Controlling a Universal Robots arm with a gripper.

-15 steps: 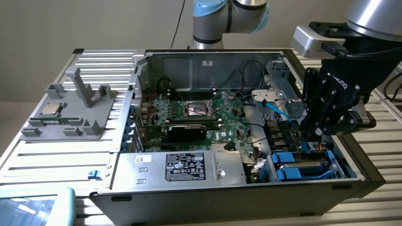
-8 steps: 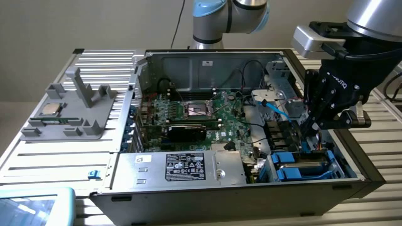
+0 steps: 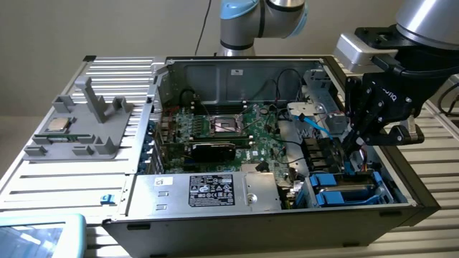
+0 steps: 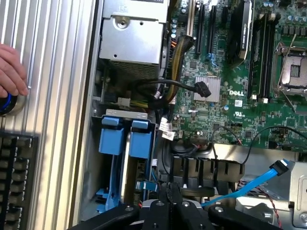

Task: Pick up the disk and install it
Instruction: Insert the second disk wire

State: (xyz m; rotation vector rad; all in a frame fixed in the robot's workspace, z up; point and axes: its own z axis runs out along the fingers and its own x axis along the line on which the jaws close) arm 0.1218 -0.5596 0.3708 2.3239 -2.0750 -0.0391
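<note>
Fingers down at the drive bay
My black gripper (image 3: 356, 146) fingers pinched together, empty, just beside the blue-railed silver-grey metal disk (image 4: 125, 165), its long axis running alongside them

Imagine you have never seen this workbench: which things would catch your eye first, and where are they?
The open computer case fills the middle of the exterior view, its green motherboard laid bare. At the exterior view's right, the black tool reaches down into the case above the bright blue drive bay. On the exterior view's left, a grey fixture stands on the ribbed metal table.
</note>
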